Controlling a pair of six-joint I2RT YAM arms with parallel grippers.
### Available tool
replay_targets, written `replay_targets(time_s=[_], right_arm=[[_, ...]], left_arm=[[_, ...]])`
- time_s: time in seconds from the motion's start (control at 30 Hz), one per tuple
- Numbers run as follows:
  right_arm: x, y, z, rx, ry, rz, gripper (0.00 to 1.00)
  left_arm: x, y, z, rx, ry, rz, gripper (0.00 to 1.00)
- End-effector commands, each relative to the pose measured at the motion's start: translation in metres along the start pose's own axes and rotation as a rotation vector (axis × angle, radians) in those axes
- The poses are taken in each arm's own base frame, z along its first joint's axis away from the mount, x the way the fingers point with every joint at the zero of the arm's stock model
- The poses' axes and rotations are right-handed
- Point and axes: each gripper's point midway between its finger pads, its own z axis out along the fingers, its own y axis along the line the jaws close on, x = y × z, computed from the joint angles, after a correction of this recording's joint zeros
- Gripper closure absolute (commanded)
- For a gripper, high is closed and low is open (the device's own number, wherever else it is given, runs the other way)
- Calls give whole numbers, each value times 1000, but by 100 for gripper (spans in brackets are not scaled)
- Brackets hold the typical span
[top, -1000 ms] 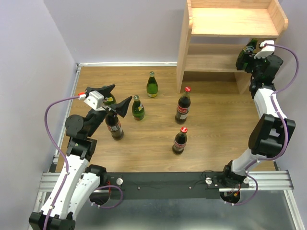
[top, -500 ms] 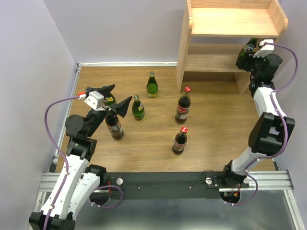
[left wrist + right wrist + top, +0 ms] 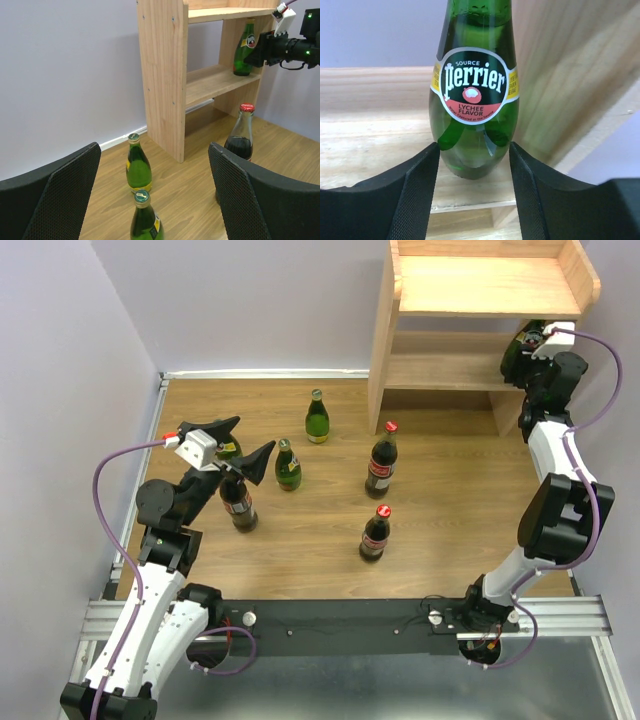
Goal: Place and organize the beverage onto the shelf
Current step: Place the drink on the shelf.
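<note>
From above, the shelf [image 3: 490, 285] stands at the far right of the table [image 3: 450, 500]. The right gripper [image 3: 530, 342] reaches to the right end of its lower board, with a green bottle [image 3: 521, 337] mostly hidden at its tip. Three more green bottles [image 3: 317, 418] and three cola bottles [image 3: 381, 462] stand upright on the table, apart from one another. The left gripper [image 3: 255, 433] hangs released, spread wide, above the left-hand bottles.

The left wrist view looks between its parted fingers [image 3: 50, 200] at two green bottles, one cola bottle and the shelf, where the green bottle stands upright on the lower board.

In the right wrist view, the fingers [image 3: 415, 190] are closing on the green bottle's lower body, not yet grasping it, its base on the board beside the side panel.
</note>
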Motion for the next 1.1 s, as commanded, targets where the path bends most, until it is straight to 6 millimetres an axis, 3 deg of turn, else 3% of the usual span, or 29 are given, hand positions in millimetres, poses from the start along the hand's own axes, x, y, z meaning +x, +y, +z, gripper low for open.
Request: replay_targets(time_s=[0.0,0.47,0.77,1.07], right_arm=[[-11,-25,6,100,-37,-33,54],[-7,-20,6,66,-34,-29,49],[-18,-13,-9,38,-54,-31,30],[-27,11,-48,-74,-48,-67,10]], left_arm=[[-3,1,-2,-8,-4,11,4],[-2,1,-2,-11,-3,12,4],[-4,1,-2,-11,-7,14,4],[-4,0,-2,-9,-7,11,4]])
